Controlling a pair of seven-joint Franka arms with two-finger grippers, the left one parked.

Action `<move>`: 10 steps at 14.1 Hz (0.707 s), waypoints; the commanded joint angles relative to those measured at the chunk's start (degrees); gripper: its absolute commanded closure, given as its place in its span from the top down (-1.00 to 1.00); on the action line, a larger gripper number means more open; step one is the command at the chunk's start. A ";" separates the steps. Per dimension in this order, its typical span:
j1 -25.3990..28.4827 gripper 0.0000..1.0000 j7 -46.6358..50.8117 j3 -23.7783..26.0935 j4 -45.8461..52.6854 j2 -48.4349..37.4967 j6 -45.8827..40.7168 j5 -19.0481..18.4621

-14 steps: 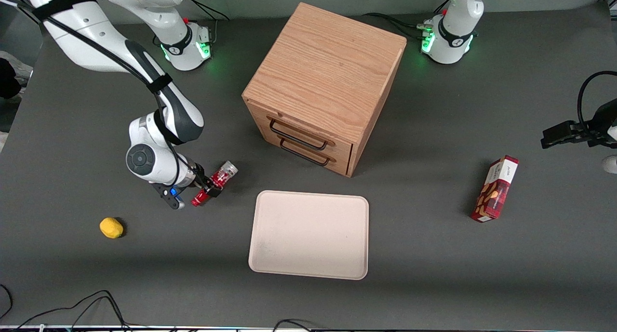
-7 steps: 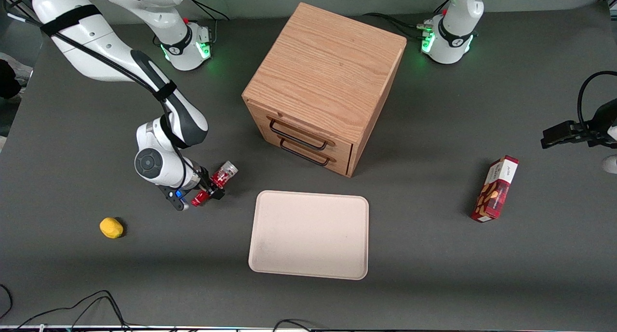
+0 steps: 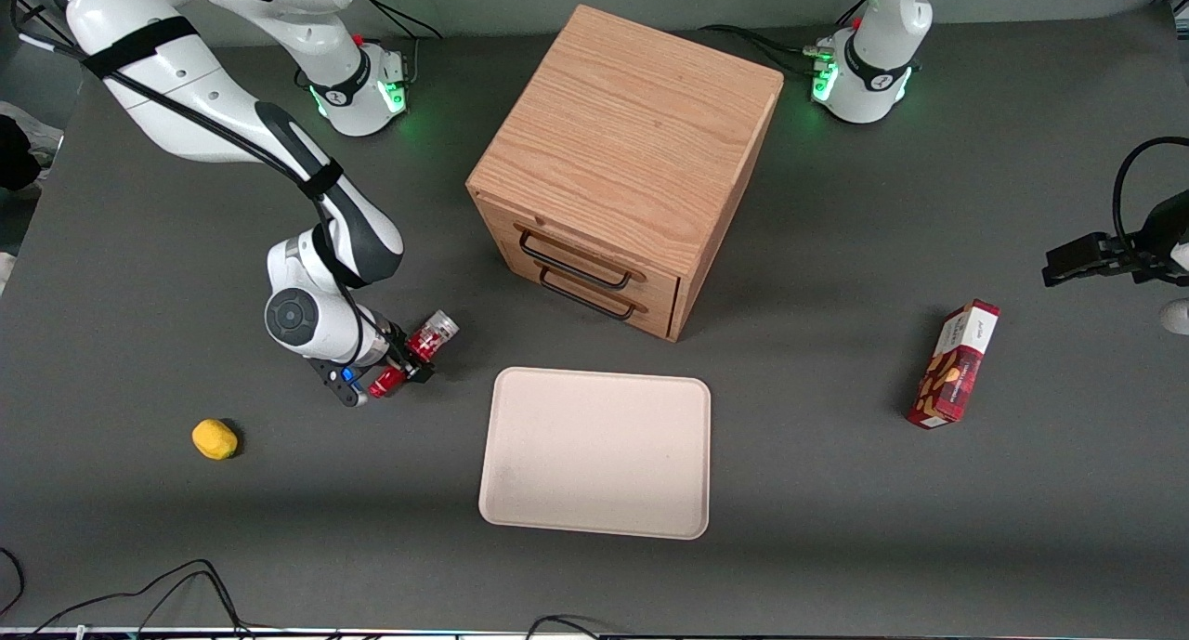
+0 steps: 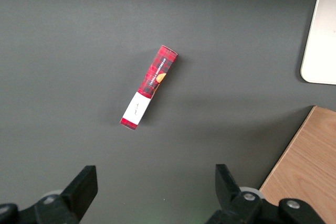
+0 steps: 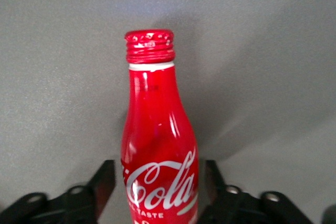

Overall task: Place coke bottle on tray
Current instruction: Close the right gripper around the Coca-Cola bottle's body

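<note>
The coke bottle (image 3: 423, 345) is small and red with a silver base and lies on the dark table, near the tray's corner toward the working arm's end. In the right wrist view the bottle (image 5: 157, 129) shows its red cap and white script logo. My right gripper (image 3: 406, 361) is low at the table and open. Its black fingers (image 5: 106, 174) stand on either side of the bottle's body (image 5: 158, 172) with small gaps. The pale pinkish-cream tray (image 3: 594, 454) lies flat, nearer the front camera than the wooden cabinet; a corner of the tray (image 4: 321, 35) shows in the left wrist view.
A wooden drawer cabinet (image 3: 632, 129) stands at mid-table with both drawers shut. A yellow lemon-like fruit (image 3: 215, 438) lies toward the working arm's end. A red snack box (image 3: 955, 364) lies toward the parked arm's end and shows in the left wrist view (image 4: 149, 86).
My right wrist has lowered a little. The bottle lies in about the same place.
</note>
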 commanded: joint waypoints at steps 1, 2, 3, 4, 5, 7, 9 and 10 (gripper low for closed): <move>-0.39 -0.31 2.05 0.50 0.20 0.30 0.89 -1.76; -0.39 -0.59 2.05 0.50 0.20 0.30 0.89 -1.76; -0.39 -0.81 2.05 0.50 0.20 0.21 0.80 -1.76; -0.31 -0.97 2.05 0.50 0.20 0.21 0.80 -1.76; -0.39 -1.00 2.05 0.50 0.29 0.13 0.80 -1.76; -0.39 -1.00 1.35 0.58 0.99 -0.75 0.19 -1.76; -0.31 -1.00 0.64 1.11 3.70 -1.98 -3.39 -1.76; -0.39 -1.00 -0.49 1.81 6.68 -2.25 -6.99 -1.76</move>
